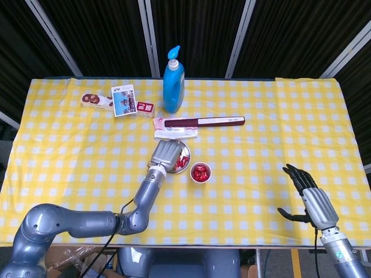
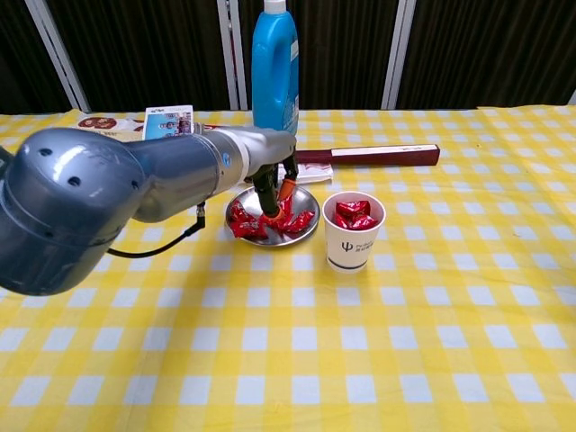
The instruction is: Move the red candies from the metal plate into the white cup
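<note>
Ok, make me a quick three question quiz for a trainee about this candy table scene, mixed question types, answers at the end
1. True or false: the white paper cup already holds red wrapped candies.
2. Which hand is over the round metal plate? A) left hand B) right hand
3. Fill in: the tall blue pump bottle stands ____ the plate, toward the table's far edge.

Key: 1 true; 2 A; 3 behind

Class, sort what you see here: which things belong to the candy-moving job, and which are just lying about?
Job: red candies, metal plate, white cup, left hand.
Lying about: blue bottle, long dark-red box, snack packets.
</note>
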`<state>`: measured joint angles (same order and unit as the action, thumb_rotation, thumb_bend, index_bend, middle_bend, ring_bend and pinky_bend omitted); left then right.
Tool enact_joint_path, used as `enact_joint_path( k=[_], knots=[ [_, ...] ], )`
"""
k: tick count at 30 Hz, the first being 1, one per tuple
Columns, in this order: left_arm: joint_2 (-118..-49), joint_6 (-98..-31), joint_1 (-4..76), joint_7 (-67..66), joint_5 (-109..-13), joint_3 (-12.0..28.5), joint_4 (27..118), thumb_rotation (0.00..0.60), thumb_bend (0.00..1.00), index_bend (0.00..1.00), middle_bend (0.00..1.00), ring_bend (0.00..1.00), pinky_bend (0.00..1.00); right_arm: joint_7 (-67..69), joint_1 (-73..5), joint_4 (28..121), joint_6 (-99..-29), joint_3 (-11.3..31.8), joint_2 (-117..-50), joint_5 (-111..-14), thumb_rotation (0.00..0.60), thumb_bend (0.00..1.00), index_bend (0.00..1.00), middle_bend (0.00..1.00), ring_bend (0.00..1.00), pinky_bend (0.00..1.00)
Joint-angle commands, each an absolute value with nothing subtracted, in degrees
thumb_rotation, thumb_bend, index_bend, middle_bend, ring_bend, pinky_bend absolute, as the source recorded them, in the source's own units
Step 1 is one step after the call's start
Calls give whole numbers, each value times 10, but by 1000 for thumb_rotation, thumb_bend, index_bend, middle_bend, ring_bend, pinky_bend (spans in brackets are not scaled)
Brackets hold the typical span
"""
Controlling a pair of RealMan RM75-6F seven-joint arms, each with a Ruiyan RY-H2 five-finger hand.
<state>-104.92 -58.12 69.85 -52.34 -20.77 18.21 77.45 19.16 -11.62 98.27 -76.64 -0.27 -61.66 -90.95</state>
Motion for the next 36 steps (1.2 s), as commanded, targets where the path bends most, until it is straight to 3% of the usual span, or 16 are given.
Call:
enact_joint_path(
  k=[1,9,19,28,36],
  knots=[
    [-1015,-605,694,-510,-234,202,827,600,406,602,882,944,967,191,-116,983,-767,-3,-617,-909,600,277,0,0,0,0],
    [-1006,-620,704,-485,-274,224,876,600,406,595,881,944,967,190,-116,983,-767,-3,-617,-909,600,278,0,0,0,0],
    [-1055,-605,740,-492,-269,217,849,600,394,578,872,943,967,191,-115,983,-768,-2,-616,-909,600,277,0,0,0,0],
    [-1078,-606,757,-517,-240,208,822,600,264,524,854,940,967,197,-116,982,-769,-2,-615,-911,600,277,0,0,0,0],
    [-1069,-620,747,-489,-262,220,836,600,222,429,841,938,967,195,-115,982,-769,-2,-616,-910,600,277,0,0,0,0]
  ],
)
